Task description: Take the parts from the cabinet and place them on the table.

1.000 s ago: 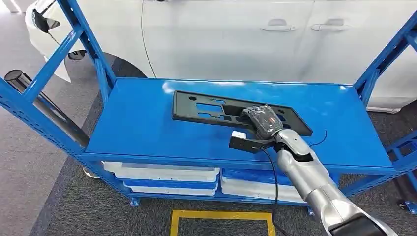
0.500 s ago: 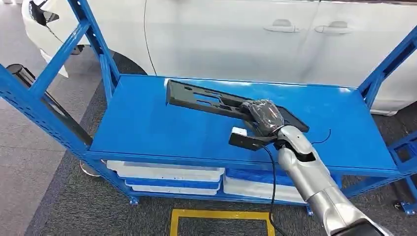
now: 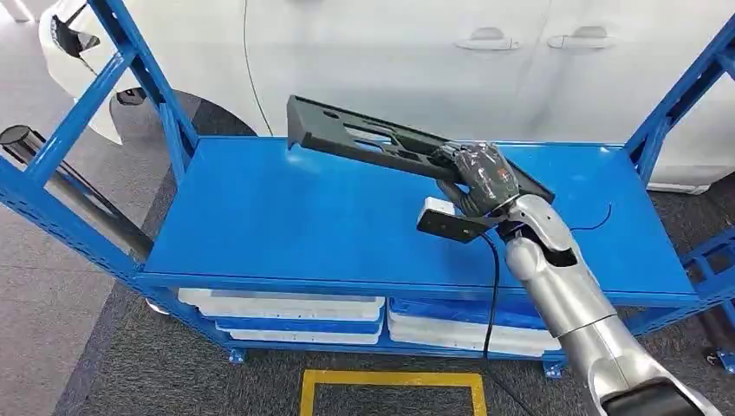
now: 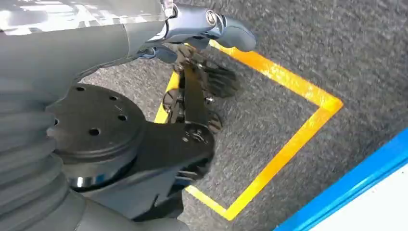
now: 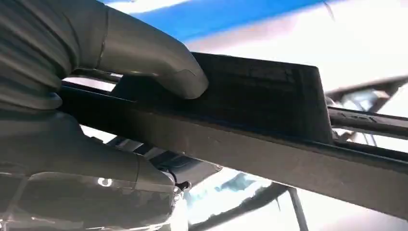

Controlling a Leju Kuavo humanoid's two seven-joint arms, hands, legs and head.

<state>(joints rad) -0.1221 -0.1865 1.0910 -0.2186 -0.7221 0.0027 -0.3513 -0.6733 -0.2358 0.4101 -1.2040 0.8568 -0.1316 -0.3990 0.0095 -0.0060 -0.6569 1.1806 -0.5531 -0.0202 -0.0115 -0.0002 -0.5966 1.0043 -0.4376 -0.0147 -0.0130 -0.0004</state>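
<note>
1. Black flat part (image 3: 373, 141): one, with several cut-outs.
2. Blue rack (image 3: 347, 225): one, with a top shelf and a lower level.
3. White trays (image 3: 286, 305) on the lower level: at least two stacks; the exact count is hidden by the shelf edge.
4. White car (image 3: 416, 61) behind the rack: one, with two door handles (image 3: 487, 39) visible.
5. Yellow floor outline (image 3: 390, 381): one rectangle.
6. Robot hands: two, the right hand (image 3: 481, 178) and the left hand (image 4: 202, 82).

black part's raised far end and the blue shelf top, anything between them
Nothing: in the head view the black part, held by the right hand, hangs over bare blue shelf top.
</note>
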